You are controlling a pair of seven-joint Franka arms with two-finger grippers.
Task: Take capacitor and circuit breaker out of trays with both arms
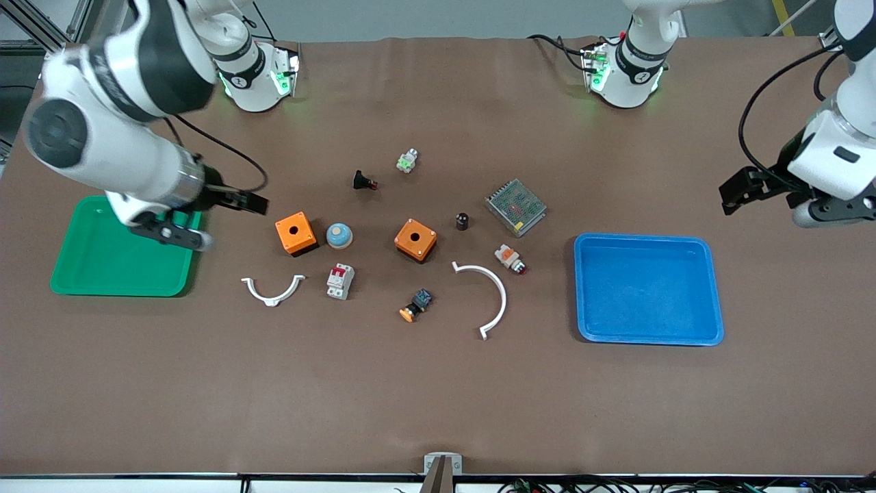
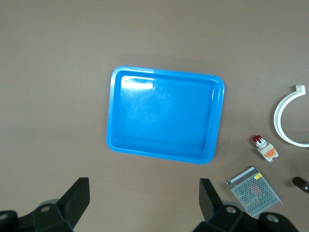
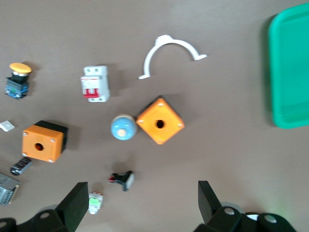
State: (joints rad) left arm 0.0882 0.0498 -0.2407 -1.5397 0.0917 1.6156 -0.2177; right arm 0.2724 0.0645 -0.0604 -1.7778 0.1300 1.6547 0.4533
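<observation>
The capacitor (image 1: 462,220), a tiny black cylinder, stands on the table between an orange box (image 1: 415,239) and a metal mesh module (image 1: 515,207). It also shows in the right wrist view (image 3: 20,165). The breaker (image 1: 340,281), white-grey with red levers, lies nearer the front camera than the other orange box (image 1: 295,233), and shows in the right wrist view (image 3: 94,83). My right gripper (image 1: 179,231) is open and empty over the green tray's edge (image 1: 102,274). My left gripper (image 1: 831,209) is open and empty in the air off the blue tray (image 1: 582,287), toward the left arm's end.
A blue dome (image 1: 339,235) stands beside the orange box. Two white curved brackets (image 1: 272,291) (image 1: 489,294), a yellow-capped button (image 1: 415,305), a white-and-orange button (image 1: 510,258), a black flared button (image 1: 364,181) and a green-white part (image 1: 407,161) lie around the middle.
</observation>
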